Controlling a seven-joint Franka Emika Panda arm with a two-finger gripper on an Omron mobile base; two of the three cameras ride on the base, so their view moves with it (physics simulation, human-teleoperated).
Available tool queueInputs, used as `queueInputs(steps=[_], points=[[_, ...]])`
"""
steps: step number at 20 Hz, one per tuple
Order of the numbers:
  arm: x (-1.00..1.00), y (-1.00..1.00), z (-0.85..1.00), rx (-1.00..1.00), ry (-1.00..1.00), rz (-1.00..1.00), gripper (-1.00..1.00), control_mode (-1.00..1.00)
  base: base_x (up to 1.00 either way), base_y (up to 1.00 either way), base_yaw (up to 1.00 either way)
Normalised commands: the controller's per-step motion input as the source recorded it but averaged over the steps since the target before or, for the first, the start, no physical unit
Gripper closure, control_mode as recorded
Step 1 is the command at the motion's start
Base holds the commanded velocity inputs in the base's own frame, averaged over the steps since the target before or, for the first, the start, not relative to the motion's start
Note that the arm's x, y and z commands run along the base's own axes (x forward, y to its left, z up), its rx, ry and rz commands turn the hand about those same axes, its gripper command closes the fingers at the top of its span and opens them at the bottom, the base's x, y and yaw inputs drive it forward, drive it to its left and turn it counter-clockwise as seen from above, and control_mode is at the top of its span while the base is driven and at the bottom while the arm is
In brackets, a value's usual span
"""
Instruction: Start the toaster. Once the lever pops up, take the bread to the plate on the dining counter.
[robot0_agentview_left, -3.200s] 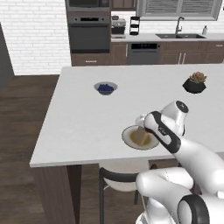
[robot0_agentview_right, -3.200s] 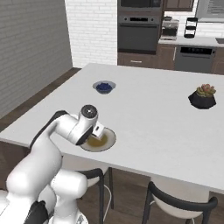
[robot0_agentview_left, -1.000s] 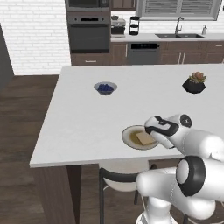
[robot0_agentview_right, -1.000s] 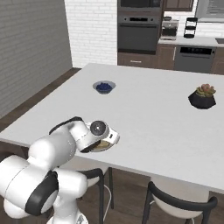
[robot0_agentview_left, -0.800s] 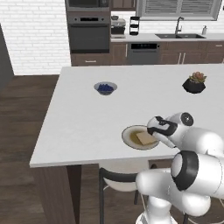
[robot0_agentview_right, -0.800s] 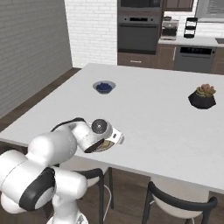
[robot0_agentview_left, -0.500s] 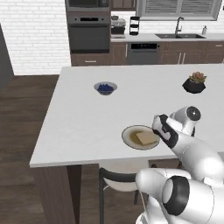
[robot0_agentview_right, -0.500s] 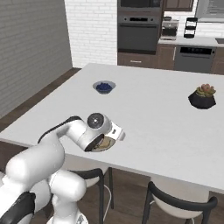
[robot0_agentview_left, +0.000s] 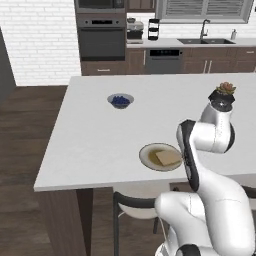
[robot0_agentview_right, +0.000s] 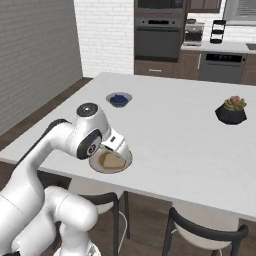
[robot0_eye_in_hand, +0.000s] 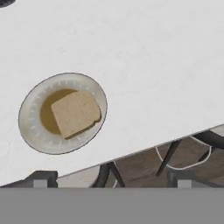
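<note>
The bread (robot0_eye_in_hand: 75, 113) lay flat on the plate (robot0_eye_in_hand: 30, 127), towards one side of its olive well and overlapping the pale rim. The plate sat on the white bench (robot0_agentview_left: 100, 135) close to its near long edge, with a dark chair (robot0_agentview_left: 130, 205) tucked below that edge. The end effector (robot0_eye_in_hand: 109, 181) hung above the bench edge beside the plate, its fingers (robot0_eye_in_hand: 41, 178) spread as wide as they go and gripping nothing; the bread was apart from them. Further in on the bench, a small bowl of blue berries (robot0_agentview_left: 120, 101) stood well away from the plate, and a potted succulent (robot0_agentview_right: 233, 110) stood towards the far right side. An oven (robot0_agentview_left: 102, 42) lined the back wall
</note>
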Motion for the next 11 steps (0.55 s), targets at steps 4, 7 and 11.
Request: queueInputs(steps=[4, 7, 11], points=[[-0.95, 0.08, 0.93, 0.06, 0.58, -0.01, -1.0, -1.0, 0.0, 0.0, 0.0], [-1.0, 0.01, 0.55, 0.04, 0.51, -0.04, -1.0, -1.0, 0.0, 0.0, 0.0], [-1.0, 0.01, 0.09, 0.03, 0.43, -0.05, -1.0, -1.0, 0.0, 0.0, 0.0]])
